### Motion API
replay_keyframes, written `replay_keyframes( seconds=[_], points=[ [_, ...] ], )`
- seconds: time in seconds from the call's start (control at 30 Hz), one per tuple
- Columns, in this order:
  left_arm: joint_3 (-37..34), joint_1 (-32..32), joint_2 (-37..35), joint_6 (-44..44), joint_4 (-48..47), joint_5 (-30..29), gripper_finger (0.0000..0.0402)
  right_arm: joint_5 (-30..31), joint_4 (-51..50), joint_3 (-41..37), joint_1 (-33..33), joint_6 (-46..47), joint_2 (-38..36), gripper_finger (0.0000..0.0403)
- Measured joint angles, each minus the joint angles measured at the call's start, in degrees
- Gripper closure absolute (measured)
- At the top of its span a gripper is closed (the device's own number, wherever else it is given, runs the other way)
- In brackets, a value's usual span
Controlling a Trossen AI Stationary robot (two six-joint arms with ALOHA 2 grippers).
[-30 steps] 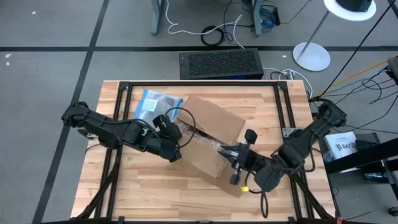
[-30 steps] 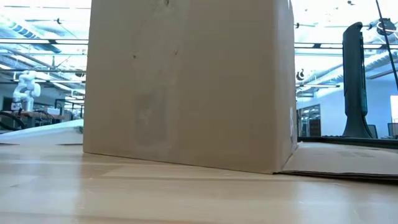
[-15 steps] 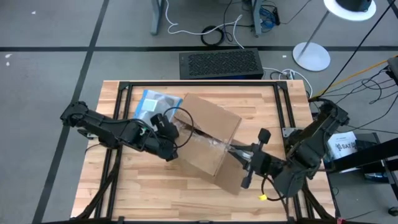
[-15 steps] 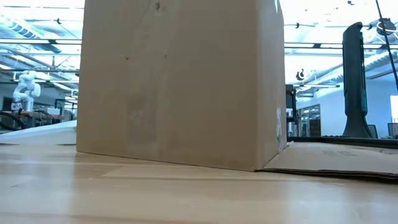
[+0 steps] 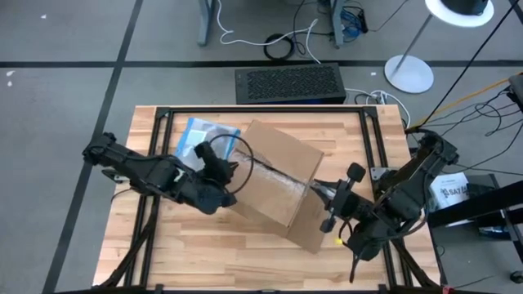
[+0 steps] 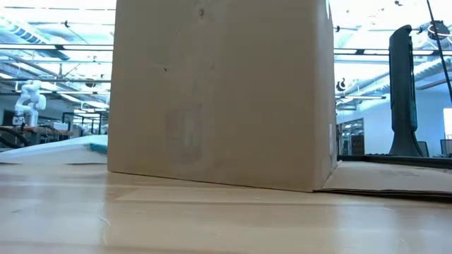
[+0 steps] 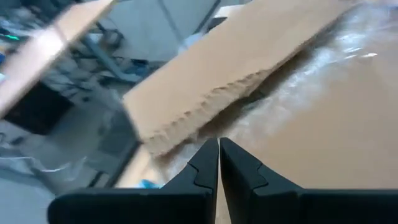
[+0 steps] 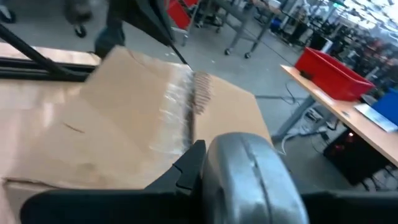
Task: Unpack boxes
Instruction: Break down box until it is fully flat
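While tape strip point(image 5: 278, 181) spans top, box point(image 5: 274, 200) contents hidden.

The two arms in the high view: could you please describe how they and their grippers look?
Both arms are dark, nearly black, built of jointed segments with rounded housings. The left gripper has two slim, tapering black fingers, and a thin black cable loops above its wrist. The right gripper is equally dark; a rounded, silvery metal part sits at it, and a small yellow mark shows beneath that arm.

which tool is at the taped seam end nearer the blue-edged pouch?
The left tool, shut, at the carton's edge beside the pouch. The right tool is at the carton's opposite side.
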Motion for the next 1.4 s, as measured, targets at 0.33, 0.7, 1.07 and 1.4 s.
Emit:
replay_keyframes(
  seconds=[0.33,0.7,1.07,1.4],
  points=[
    [-0.55,-1.05,7.08,-1.22,3.38,10.1,0.0379,0.08,-21.21,0.0,-2.82,18.04,-0.05,0.0336],
    [-0.34,-1.81,8.03,-8.87,-5.96,3.73,0.0379,0.47,-23.72,-0.28,-9.92,17.47,-1.2,0.0336],
    [1.26,-5.88,6.74,-14.95,-12.3,0.29,0.0379,0.36,-23.57,-0.28,-21.08,12.37,-2.19,0.0336],
    [5.86,-10.64,6.57,-18.13,-12.42,-5.59,0.0379,-1.83,-3.94,-1.62,-29.72,-6.27,-1.93,0.0336]
  ],
)
